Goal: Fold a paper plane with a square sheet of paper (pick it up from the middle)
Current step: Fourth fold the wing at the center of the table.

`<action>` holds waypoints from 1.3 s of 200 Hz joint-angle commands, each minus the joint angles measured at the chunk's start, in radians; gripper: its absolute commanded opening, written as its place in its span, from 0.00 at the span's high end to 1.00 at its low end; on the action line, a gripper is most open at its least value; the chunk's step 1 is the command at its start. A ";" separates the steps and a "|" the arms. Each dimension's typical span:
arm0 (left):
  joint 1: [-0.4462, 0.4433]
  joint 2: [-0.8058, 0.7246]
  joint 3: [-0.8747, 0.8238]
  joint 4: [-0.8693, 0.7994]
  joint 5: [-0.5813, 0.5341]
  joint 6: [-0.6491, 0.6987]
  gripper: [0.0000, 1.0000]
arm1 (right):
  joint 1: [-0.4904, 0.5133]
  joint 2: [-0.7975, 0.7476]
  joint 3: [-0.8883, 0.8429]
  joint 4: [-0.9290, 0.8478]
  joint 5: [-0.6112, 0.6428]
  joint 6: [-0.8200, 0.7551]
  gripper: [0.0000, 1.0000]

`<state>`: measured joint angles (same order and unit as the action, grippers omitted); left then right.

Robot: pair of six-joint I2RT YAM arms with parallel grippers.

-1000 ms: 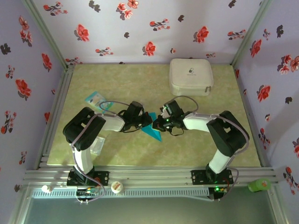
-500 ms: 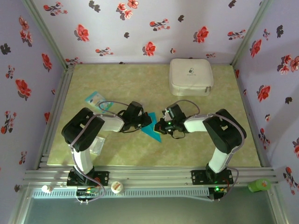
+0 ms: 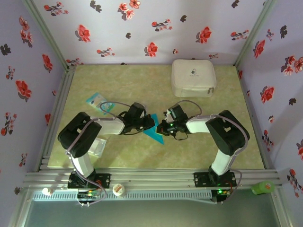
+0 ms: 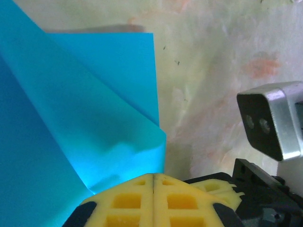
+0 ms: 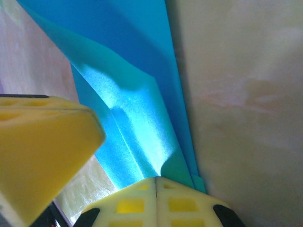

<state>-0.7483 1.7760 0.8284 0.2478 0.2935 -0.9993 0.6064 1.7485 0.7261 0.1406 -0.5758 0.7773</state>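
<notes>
Paper [image 3: 154,134], folded to a teal point, lies on the table [image 3: 118,85] between both grippers. Left gripper [image 4: 154,178] is shut just above the paper, and right gripper [image 5: 156,180] is clamped on a folded edge.

Lavender floral walls [image 3: 156,28], mottled beige tabletop [image 3: 132,85], aluminium rails [image 3: 156,178]

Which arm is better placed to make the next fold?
Probably right: the right gripper is shut on a raised flap of the square sheet of paper along its long edge; the left gripper pinches no paper.
</notes>
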 commanded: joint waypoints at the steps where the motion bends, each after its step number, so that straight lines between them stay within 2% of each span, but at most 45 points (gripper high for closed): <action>1: -0.003 0.041 -0.001 -0.032 0.002 -0.001 1.00 | -0.007 0.036 -0.023 -0.123 0.054 -0.021 0.97; 35: 0.012 0.060 0.001 -0.072 -0.038 0.006 1.00 | -0.008 0.032 -0.025 -0.138 0.060 -0.030 0.97; 73: 0.072 0.059 -0.018 -0.061 -0.042 0.024 1.00 | -0.007 0.032 -0.031 -0.147 0.062 -0.042 0.97; 165: 0.174 0.094 0.084 -0.200 -0.059 0.074 0.98 | -0.008 0.011 -0.052 -0.161 0.049 -0.064 0.97; 228: 0.156 -0.055 0.112 -0.251 -0.065 0.139 0.95 | -0.007 0.009 -0.046 -0.168 0.053 -0.066 0.97; 260: 0.095 -0.027 0.149 -0.237 -0.033 0.148 0.96 | -0.007 0.011 -0.037 -0.180 0.060 -0.073 0.97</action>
<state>-0.6086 1.7447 0.9340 0.0212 0.2535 -0.8928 0.6064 1.7378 0.7193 0.1223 -0.5762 0.7319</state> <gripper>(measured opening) 0.055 0.048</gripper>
